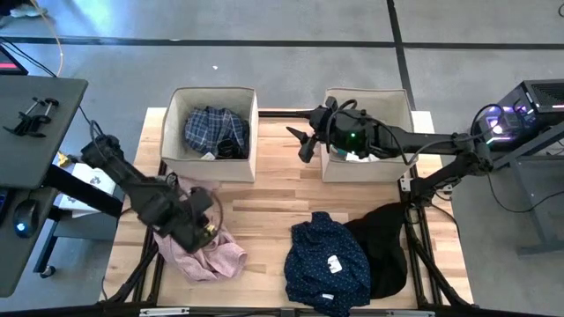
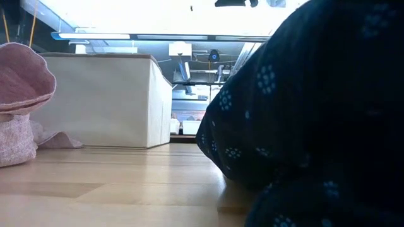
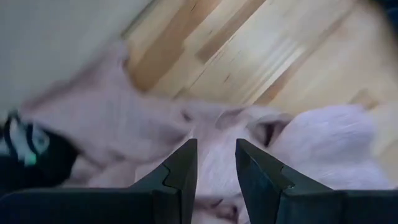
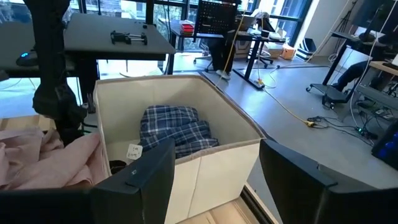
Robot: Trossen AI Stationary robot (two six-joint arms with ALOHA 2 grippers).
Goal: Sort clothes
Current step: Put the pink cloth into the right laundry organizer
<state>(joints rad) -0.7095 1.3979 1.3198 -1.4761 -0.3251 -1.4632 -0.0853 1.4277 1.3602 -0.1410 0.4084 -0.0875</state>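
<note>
Two claws in view. Left claw [image 1: 204, 231] hovers directly over the pale pink shirt [image 1: 216, 255] on the tabletop [image 1: 264, 198], fingers parted, nothing gripped yet. Right claw [image 1: 302, 141], fingers spread and empty, waits between the boxes, well apart.

Lab or workshop: grey floor, desks [image 4: 118, 28] with equipment, cable [image 4: 283, 102] on floor, large windows.
</note>
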